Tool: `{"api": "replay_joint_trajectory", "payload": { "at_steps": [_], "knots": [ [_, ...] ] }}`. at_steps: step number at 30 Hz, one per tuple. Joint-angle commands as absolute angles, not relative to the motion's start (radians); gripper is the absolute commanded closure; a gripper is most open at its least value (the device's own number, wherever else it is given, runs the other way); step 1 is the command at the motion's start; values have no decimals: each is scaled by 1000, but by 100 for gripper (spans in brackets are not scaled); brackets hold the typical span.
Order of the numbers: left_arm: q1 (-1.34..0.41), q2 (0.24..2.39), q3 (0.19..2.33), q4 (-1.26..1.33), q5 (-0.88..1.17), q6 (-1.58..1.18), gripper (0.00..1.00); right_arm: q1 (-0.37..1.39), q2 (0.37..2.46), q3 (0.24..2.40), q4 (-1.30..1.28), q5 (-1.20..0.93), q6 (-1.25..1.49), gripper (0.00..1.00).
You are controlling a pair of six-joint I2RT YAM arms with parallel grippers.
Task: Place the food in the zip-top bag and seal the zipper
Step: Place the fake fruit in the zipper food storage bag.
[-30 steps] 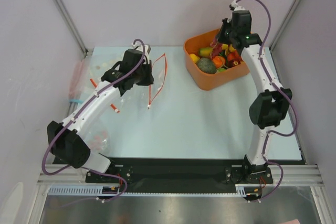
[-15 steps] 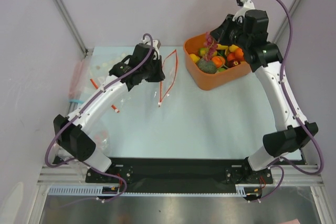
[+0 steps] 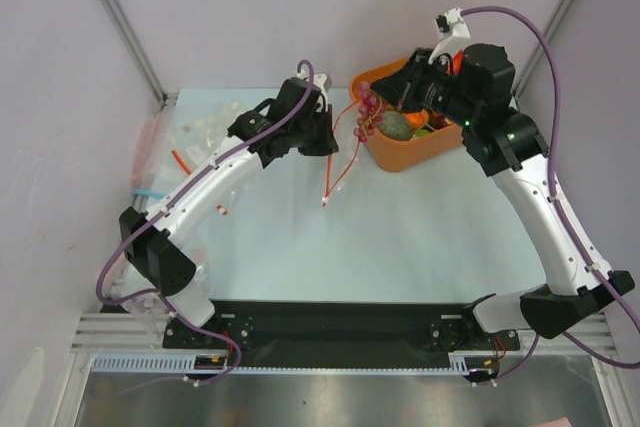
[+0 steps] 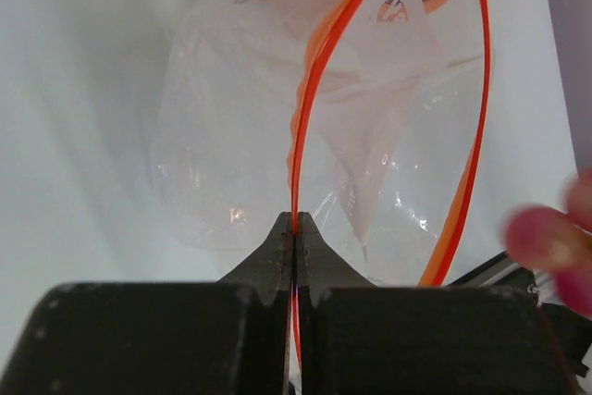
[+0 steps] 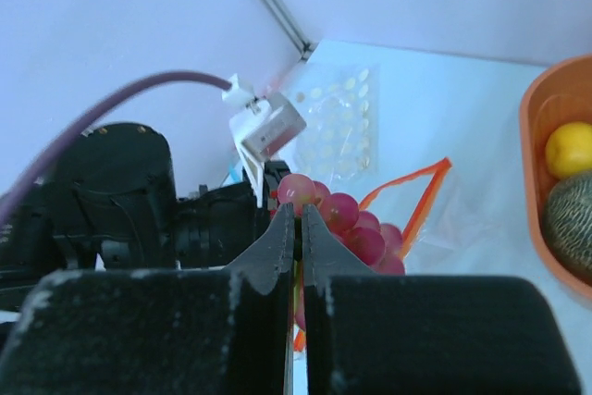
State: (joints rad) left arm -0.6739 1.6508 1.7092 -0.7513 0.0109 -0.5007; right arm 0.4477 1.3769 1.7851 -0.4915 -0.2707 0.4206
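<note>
Your left gripper (image 4: pixel 294 227) is pinched shut on one zipper (image 4: pixel 305 108) lip so the zip-top bag (image 4: pixel 222 127) gapes toward the orange tub (image 3: pixel 405 155), while your right gripper (image 5: pixel 298 217), clamped on the grapes (image 5: pixel 351 224), hangs them just beside that mouth.

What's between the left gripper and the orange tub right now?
The zip-top bag's open mouth, then the purple grapes hanging from the right gripper, seen in the top view.

The grapes (image 5: pixel 342 217) are pinkish-purple, the zipper (image 4: pixel 295 182) red-orange on a clear bag (image 4: pixel 222 136), the tub (image 3: pixel 400 156) orange.
</note>
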Motion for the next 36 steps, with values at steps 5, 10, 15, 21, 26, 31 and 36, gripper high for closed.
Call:
{"api": "replay_joint_trajectory", "payload": {
  "at_steps": [5, 10, 15, 21, 26, 31, 36],
  "knots": [
    [-695, 1648, 1822, -765, 78, -551, 100, 477, 1330, 1655, -419, -259, 462, 100],
    [-704, 1644, 1829, -767, 95, -563, 100, 494, 1327, 1626, -426, -230, 457, 100],
    [-704, 1644, 1821, -755, 112, -575, 100, 497, 1327, 1629, -440, -199, 456, 100],
    [-706, 1649, 1801, -744, 132, -583, 100, 502, 1333, 1669, -436, -202, 466, 100],
    [-706, 1644, 1810, -727, 172, -614, 100, 503, 1319, 1635, -420, -195, 472, 100],
    [-698, 1644, 1847, -730, 212, -676, 100, 503, 1295, 1554, -416, -176, 483, 100],
    [-673, 1635, 1841, -690, 253, -739, 100, 505, 1253, 1502, -417, -134, 489, 100]
  ]
}}
